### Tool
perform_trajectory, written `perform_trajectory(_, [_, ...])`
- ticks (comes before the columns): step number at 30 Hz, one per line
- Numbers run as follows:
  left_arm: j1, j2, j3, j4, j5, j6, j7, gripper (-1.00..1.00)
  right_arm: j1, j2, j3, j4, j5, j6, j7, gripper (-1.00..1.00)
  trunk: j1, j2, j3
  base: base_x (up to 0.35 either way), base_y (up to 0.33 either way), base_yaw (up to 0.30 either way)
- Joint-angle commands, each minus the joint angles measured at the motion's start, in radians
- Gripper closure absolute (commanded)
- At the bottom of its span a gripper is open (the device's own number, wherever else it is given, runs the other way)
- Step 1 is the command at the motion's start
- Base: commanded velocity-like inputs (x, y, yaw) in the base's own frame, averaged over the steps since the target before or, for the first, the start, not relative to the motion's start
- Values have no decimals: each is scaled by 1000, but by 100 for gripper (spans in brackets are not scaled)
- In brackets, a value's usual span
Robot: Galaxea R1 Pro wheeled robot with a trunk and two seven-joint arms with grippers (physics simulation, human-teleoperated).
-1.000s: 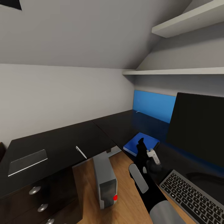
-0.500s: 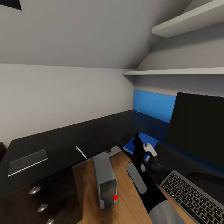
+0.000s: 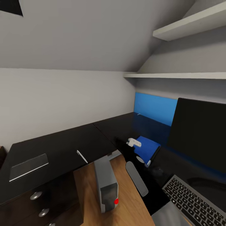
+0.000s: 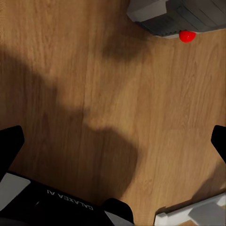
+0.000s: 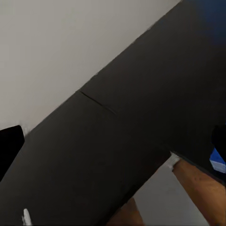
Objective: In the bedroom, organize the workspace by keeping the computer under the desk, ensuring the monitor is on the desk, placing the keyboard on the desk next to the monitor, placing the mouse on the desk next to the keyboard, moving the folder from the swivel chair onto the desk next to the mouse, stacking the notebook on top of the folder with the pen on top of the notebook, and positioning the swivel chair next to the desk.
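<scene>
I see sloped grey ceiling (image 3: 94,34) over a white wall (image 3: 56,100); two white shelves (image 3: 188,26) right of it, wood floor (image 3: 128,201) below, drawers (image 3: 40,204).

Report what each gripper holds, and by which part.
Nothing: the left gripper is open over bare floor, the right gripper open over the desk.

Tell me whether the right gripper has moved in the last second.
Yes. In the head view the right gripper has swung left, from over the folder to past its left edge, above the desk.
</scene>
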Motion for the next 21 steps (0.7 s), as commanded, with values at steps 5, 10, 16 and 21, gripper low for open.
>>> perform_trajectory(5, [2, 3, -1, 2, 9, 1, 9, -100, 5, -2, 31, -46, 92, 63, 39, -100, -19, 35, 15, 0, 0, 0])
perform_trajectory(10, [31, 11, -1, -5, 13, -53, 7, -100, 6, -1, 46, -60, 143, 129, 53, -100, -38, 70, 31, 0, 0, 0])
perform_trajectory(16, [79, 12, -3, -22, 19, -223, 5, -100, 3, 2, 45, -89, 151, 383, 63, -100, -61, 112, 49, 0, 0, 0])
perform_trajectory(21, [98, 7, -4, -29, 21, -258, 5, -100, 3, 2, 40, -127, 147, 493, 70, -100, -81, 147, 65, 0, 0, 0])
